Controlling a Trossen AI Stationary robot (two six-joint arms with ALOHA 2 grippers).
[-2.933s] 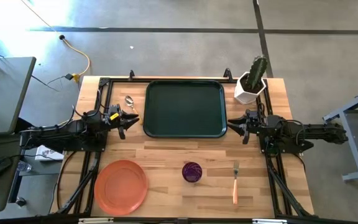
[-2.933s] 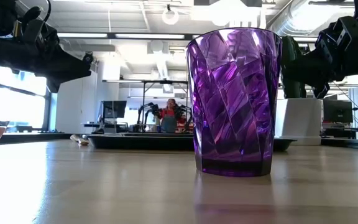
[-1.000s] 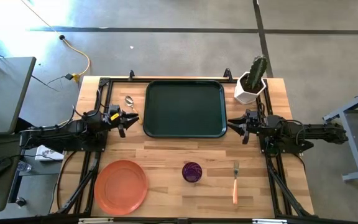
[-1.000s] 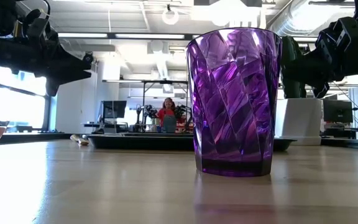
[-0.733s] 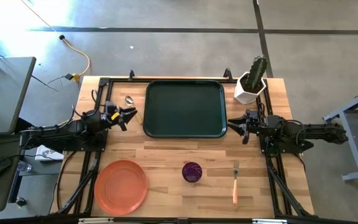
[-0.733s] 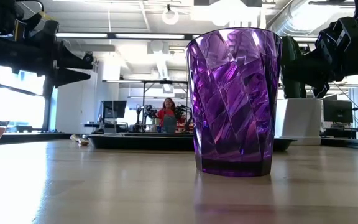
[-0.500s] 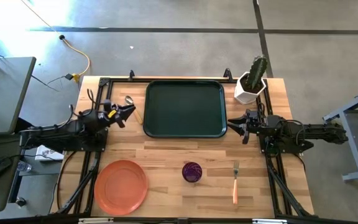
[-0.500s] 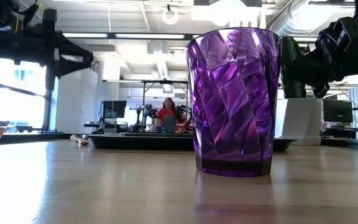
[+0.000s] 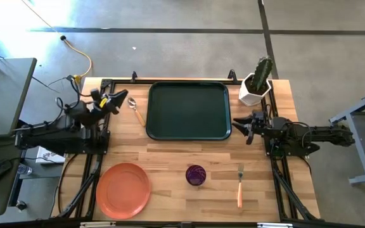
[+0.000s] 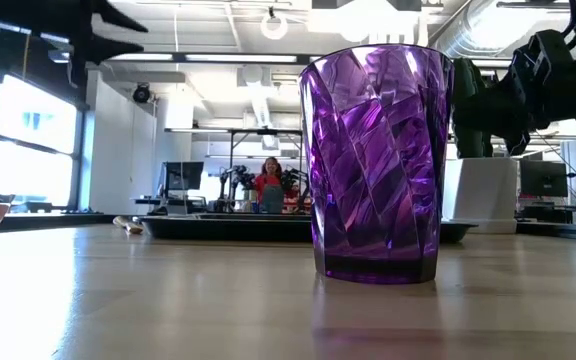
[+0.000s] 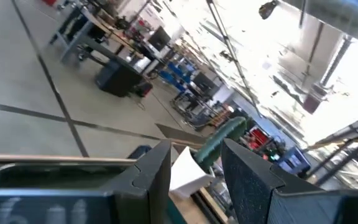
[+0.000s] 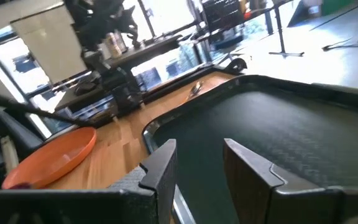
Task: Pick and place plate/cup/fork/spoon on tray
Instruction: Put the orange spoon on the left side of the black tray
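The dark green tray lies at the table's far middle. The spoon lies just left of it. The orange plate, the purple cup and the fork lie along the near edge. The cup fills the low view. My left gripper is open and empty, raised above the table left of the spoon, pointing toward the tray. My right gripper is open and empty at the tray's right rim.
A white planter with a green cactus stands at the far right corner, beside the tray. Bare wood lies between the tray and the near row of tableware. A person stands far off in the room behind the table.
My left gripper has risen and drawn back toward the table's far left corner, tipping its fingers upward; in the low view it has climbed to the picture's top. The spoon it stood over now shows whole. The right arm and all tableware have kept still.
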